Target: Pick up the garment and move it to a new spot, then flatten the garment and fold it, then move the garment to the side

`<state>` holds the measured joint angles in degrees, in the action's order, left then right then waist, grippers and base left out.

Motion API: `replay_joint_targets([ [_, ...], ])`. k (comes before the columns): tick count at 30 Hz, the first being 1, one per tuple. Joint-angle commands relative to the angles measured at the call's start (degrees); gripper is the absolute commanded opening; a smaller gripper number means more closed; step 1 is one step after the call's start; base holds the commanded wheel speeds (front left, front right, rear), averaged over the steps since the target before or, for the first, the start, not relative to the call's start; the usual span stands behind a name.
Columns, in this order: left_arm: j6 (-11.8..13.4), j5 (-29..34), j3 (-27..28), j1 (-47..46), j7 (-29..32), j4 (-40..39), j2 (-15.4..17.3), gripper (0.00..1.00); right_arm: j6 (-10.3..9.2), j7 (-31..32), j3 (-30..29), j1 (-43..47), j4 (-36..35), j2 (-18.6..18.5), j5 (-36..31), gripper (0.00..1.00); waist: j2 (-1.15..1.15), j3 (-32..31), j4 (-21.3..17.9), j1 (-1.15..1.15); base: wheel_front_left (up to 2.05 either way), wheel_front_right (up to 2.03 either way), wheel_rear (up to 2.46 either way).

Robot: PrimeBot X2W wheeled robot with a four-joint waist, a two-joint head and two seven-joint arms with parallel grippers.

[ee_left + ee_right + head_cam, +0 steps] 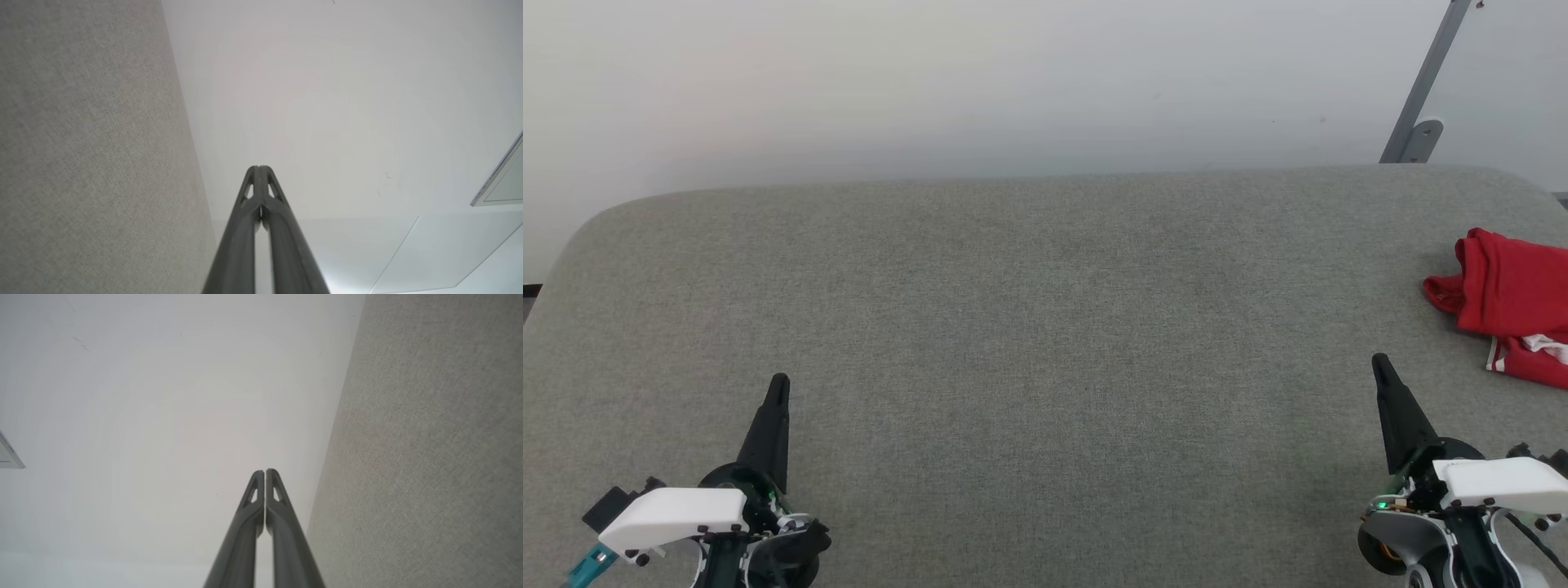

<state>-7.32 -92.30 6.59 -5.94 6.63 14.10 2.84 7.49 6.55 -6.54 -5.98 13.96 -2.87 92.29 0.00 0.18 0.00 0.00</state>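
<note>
The garment [1507, 290], red with a bit of white and striped trim showing, lies folded up at the far right edge of the grey fabric table [1045, 343], partly cut off by the head view's border. My right gripper [1380, 363] sits at the lower right, shut and holding nothing, a little to the left of the garment and nearer to me. At the lower left my left gripper [779, 382] is also shut and holding nothing, far from the garment. Each wrist view shows closed fingertips, left [259, 168] and right [264, 472], pointing along the table toward a white wall.
A white wall [1013, 82] stands behind the table's rounded far edge. A grey metal bracket [1417, 135] leans at the back right. The grey table surface [81, 163] runs beside both grippers [429, 457].
</note>
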Motion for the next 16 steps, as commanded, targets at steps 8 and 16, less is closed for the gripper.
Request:
replay_joint_targets([
  [8,-0.31,-0.13,-0.01,-0.67,0.09,-0.02,0.06,0.0,0.0,0.17,0.0,-0.5,0.14,0.1,0.23,0.0,0.0,0.0,0.0,0.0,0.0,0.0,0.0],
  [16,-0.31,-0.14,-0.02,-0.67,0.08,-0.02,0.06,0.0,0.0,0.16,0.0,-0.5,0.14,0.1,0.23,0.0,0.0,0.0,0.0,0.0,0.0,0.0,0.0],
])
